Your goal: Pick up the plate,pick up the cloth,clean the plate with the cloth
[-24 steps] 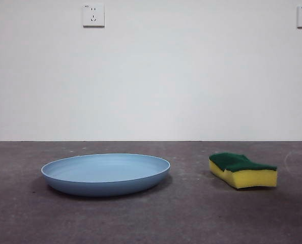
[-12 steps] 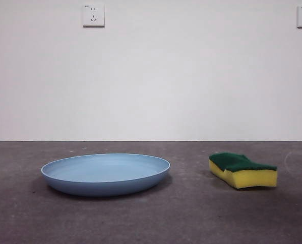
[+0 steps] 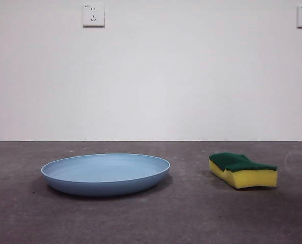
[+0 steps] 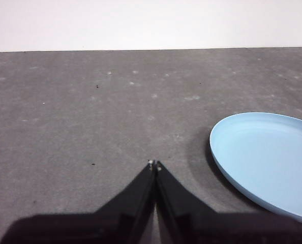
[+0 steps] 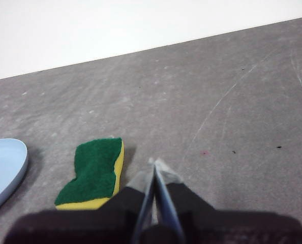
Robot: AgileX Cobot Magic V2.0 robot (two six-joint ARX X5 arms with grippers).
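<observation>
You've got the round light-blue plastic plate [image 3: 106, 174] flat on the grey counter [image 3: 181, 218], yellow-green wavy sponge [image 3: 242, 170] well apart at 3 o'clock, left pincer [image 4: 154, 164] and right pincer [image 5: 154, 163] both closed, empty.

Light is soft, even and fairly bright in all three views, with the white wall [image 3: 191, 81] close to washed out and only faint, diffuse shadows under the plate [image 3: 106, 174] and beside the sponge [image 3: 242, 170] on the dull grey counter [image 3: 191, 218], which shows no glare. The front view is slightly grainy but sharp on both things, and the wall sockets [image 3: 93, 15] high up stay readable. In the wrist views the left gripper [image 4: 154, 165] and right gripper [image 5: 155, 163] are near-black, underexposed shapes with soft, blurred edges close to the lens, while the counter beyond them is in focus.
</observation>
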